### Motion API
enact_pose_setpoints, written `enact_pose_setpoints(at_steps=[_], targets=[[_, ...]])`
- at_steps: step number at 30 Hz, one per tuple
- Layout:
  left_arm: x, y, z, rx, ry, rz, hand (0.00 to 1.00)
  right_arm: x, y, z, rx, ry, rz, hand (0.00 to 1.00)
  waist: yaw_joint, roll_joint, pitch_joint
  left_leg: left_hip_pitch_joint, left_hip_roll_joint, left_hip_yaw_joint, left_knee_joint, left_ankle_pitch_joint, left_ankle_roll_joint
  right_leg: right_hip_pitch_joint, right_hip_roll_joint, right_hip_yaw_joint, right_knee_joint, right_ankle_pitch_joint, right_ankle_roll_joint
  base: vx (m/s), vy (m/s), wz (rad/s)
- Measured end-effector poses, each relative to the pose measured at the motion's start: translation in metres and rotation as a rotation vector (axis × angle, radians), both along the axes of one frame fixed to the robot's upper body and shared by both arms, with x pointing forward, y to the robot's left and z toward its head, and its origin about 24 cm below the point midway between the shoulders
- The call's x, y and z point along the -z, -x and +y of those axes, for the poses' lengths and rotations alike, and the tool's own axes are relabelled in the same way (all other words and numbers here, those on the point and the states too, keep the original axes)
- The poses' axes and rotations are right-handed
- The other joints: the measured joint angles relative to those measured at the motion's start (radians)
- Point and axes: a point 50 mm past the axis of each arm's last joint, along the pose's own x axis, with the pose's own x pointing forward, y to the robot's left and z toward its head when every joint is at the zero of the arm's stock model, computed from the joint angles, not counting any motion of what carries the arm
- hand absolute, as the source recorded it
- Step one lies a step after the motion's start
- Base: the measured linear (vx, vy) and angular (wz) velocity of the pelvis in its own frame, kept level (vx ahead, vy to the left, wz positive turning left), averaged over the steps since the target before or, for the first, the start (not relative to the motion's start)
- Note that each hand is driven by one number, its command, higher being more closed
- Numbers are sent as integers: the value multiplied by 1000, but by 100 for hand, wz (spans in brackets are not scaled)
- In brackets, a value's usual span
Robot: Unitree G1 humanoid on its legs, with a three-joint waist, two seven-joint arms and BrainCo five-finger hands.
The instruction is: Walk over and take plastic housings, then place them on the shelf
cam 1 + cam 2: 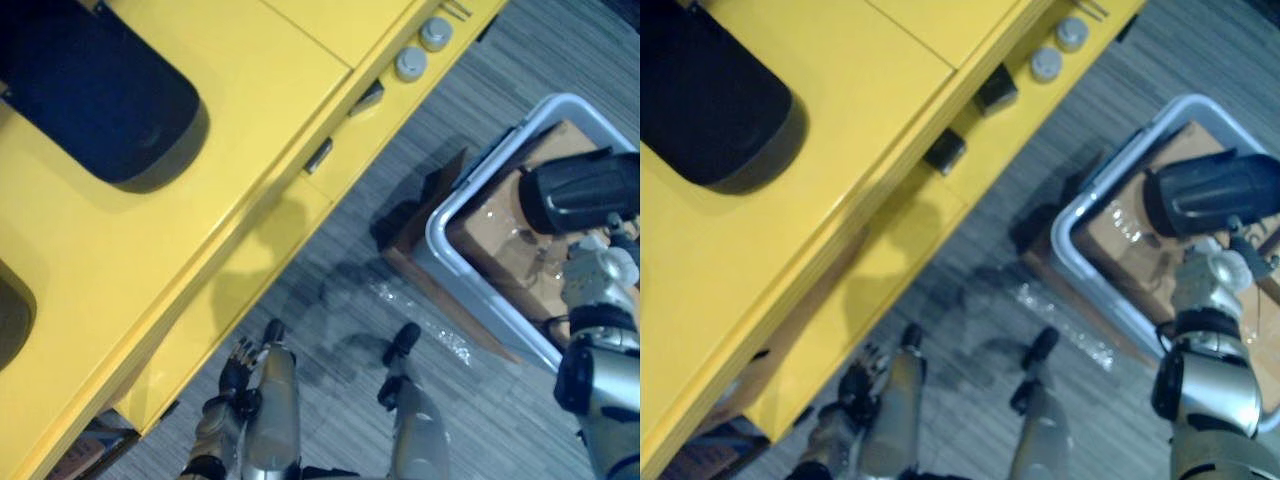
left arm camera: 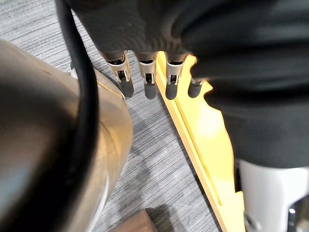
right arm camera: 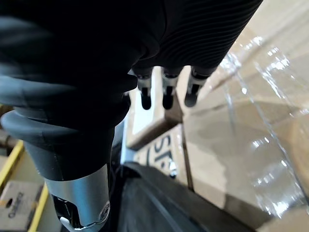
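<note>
A large black plastic housing (image 1: 100, 100) lies on top of the yellow shelf (image 1: 260, 120), and the edge of another dark one (image 1: 8, 310) shows at the far left. My right hand (image 1: 630, 232) hovers over a grey-rimmed bin (image 1: 440, 225) on the floor. Its fingers (image 3: 166, 92) are relaxed and point at film-wrapped cardboard (image 3: 241, 125), holding nothing. A black curved surface (image 3: 164, 203) sits close under that wrist; I cannot tell what it is. My left hand (image 1: 238, 372) hangs low beside the shelf's front, fingers (image 2: 147, 79) loose and empty.
The yellow shelf runs diagonally across the left, with two round grey knobs (image 1: 411, 64) near its far end. A brown cardboard flap (image 1: 430, 200) leans against the bin. Grey striped carpet (image 1: 340, 300) lies between shelf and bin. Cardboard boxes (image 1: 85, 450) sit under the shelf's near corner.
</note>
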Motion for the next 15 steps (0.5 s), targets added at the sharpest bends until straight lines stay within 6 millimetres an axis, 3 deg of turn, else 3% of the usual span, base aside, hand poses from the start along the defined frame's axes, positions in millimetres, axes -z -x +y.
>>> enact_pose_setpoints(at_steps=[15], targets=[[0, 0, -3, 34, 37, 8, 0, -12, -9, 5, -45, 8, 76, 0, 4, 5, 0, -17, -12, 6, -12, 11, 3, -29, -15, 2, 4, 0, 0, 1, 1, 1]])
